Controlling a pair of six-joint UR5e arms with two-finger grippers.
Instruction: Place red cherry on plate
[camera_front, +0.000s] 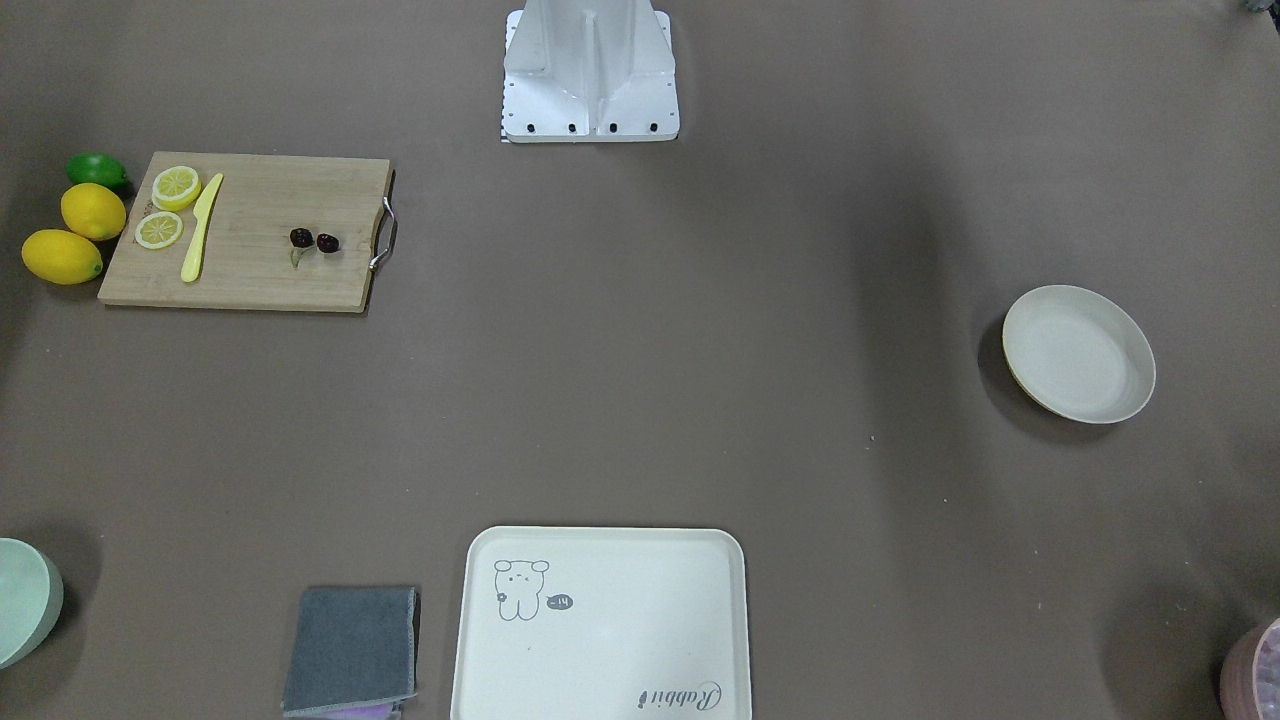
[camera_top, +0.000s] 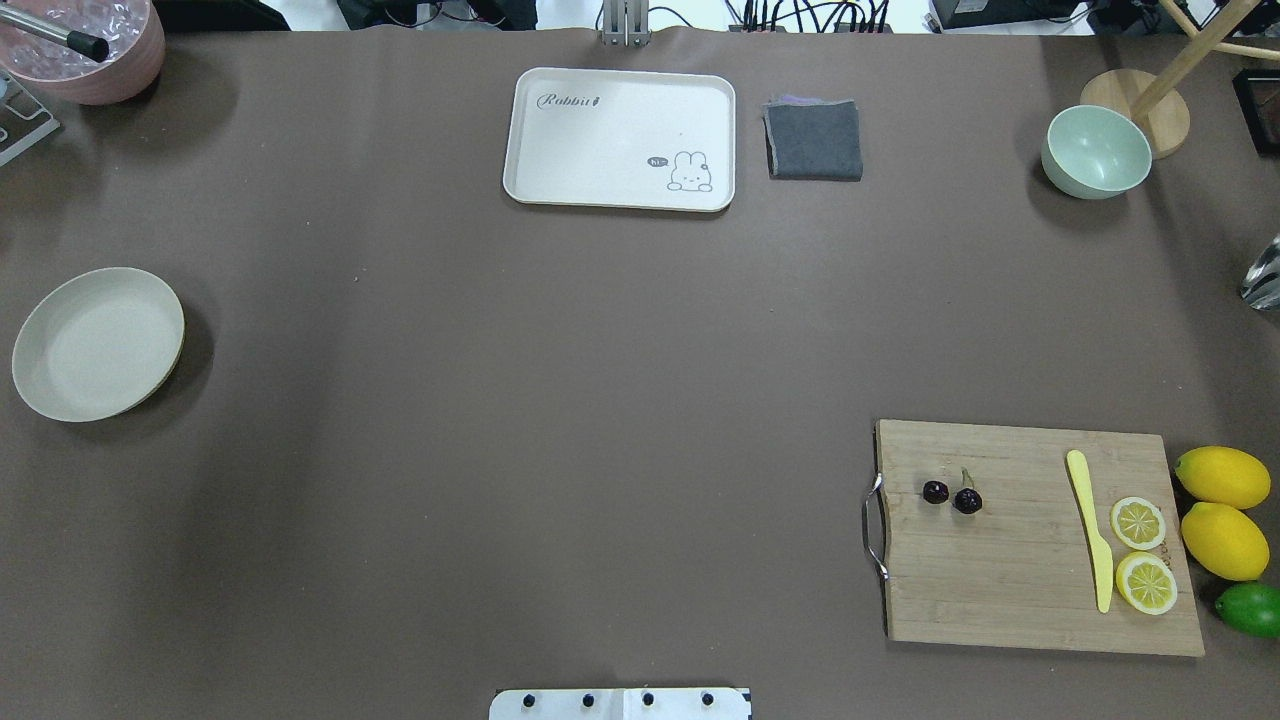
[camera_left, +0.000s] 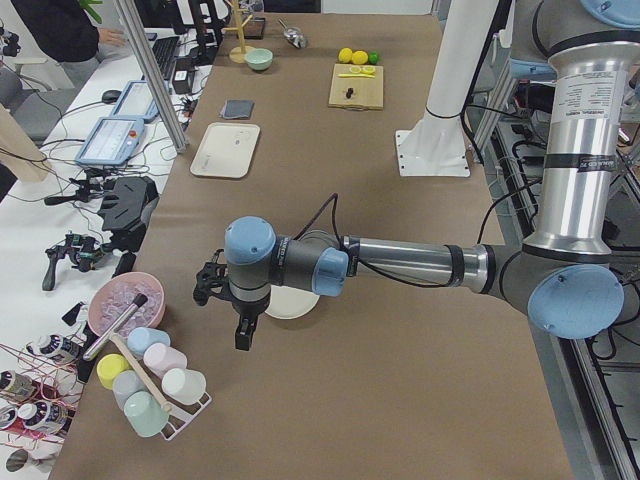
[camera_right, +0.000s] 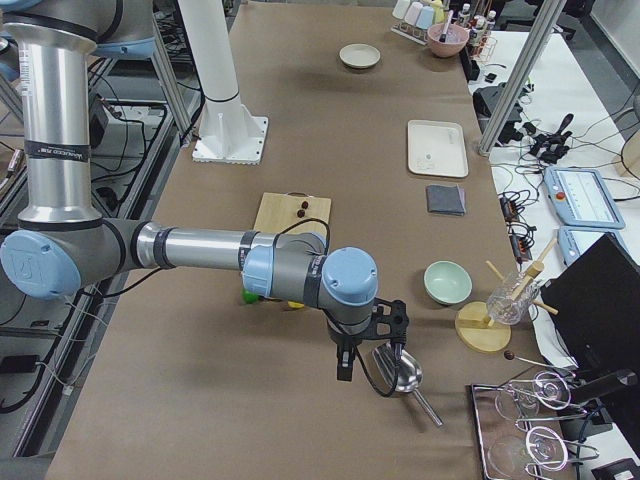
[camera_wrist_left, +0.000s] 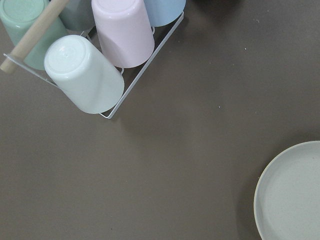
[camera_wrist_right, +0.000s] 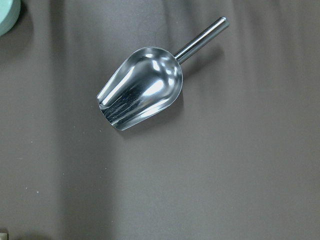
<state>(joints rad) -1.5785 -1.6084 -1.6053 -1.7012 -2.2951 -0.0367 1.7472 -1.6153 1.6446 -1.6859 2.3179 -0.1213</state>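
Observation:
The red cherry (camera_top: 951, 496), two tiny dark fruits on thin green stems, lies on the wooden cutting board (camera_top: 1030, 580) near its metal handle, also seen as red cherry (camera_front: 314, 241). At the opposite end of the table sits the round cream plate (camera_top: 97, 343), plate (camera_front: 1078, 353), with nothing on it. My left gripper (camera_left: 225, 310) hangs just beside the plate (camera_left: 292, 303), near the cup rack. Far from the board, my right gripper (camera_right: 370, 350) hovers over a metal scoop (camera_right: 398, 372). Both grippers show only in the side views, so I cannot tell whether they are open or shut.
On the board lie a yellow knife (camera_top: 1090, 530) and two lemon slices (camera_top: 1138, 522); whole lemons (camera_top: 1222, 478) and a lime (camera_top: 1250, 608) sit beside it. A cream tray (camera_top: 560, 140), grey cloth (camera_top: 814, 140), green bowl (camera_top: 1096, 152), pink bowl (camera_top: 80, 50) and cup rack (camera_wrist_left: 100, 65) ring the table.

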